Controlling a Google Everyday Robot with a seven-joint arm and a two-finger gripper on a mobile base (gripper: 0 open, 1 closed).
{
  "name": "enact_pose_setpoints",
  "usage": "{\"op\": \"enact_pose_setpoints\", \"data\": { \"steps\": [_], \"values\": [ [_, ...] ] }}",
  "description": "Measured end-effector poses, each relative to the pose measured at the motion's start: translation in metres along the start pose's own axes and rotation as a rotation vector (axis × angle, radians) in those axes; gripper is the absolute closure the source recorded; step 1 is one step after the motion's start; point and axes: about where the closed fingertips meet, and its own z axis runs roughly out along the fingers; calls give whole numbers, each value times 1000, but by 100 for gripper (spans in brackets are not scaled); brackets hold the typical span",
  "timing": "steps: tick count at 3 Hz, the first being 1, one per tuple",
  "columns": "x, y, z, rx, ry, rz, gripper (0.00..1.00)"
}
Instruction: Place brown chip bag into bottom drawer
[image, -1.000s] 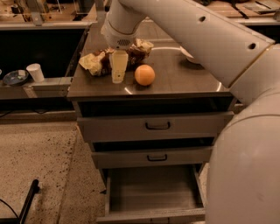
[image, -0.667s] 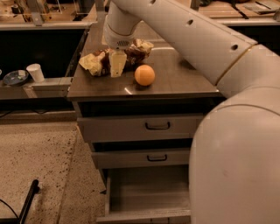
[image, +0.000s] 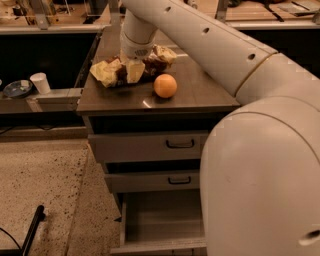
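The brown chip bag (image: 107, 73) lies crumpled on the cabinet top (image: 200, 92), at its back left, dark brown with pale tan ends. My gripper (image: 132, 70) is down on the middle of the bag and hides that part of it. The arm reaches in from the right and fills the right side of the view. The bottom drawer (image: 160, 220) is pulled out below, with a bare grey floor; its right part is hidden behind my arm.
An orange (image: 165, 85) sits just in front of the bag's right end. The two upper drawers (image: 150, 146) with black handles are closed. A white cup (image: 39, 82) and a dark dish (image: 17, 89) stand on a low ledge at left. A black bar (image: 33, 227) lies on the floor.
My gripper has come down onto the chip bag. My arm has swung closer and now covers more of the right side. The orange and drawers have not moved.
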Motion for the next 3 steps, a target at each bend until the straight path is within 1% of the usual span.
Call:
{"op": "enact_pose_setpoints", "data": {
  "steps": [1,2,3],
  "values": [
    [3,-4,3,5,12,-6,73],
    [3,-17,-18,48,35,-35,96],
    [2,-39,-68,130,30,-88,100]
  ]
}}
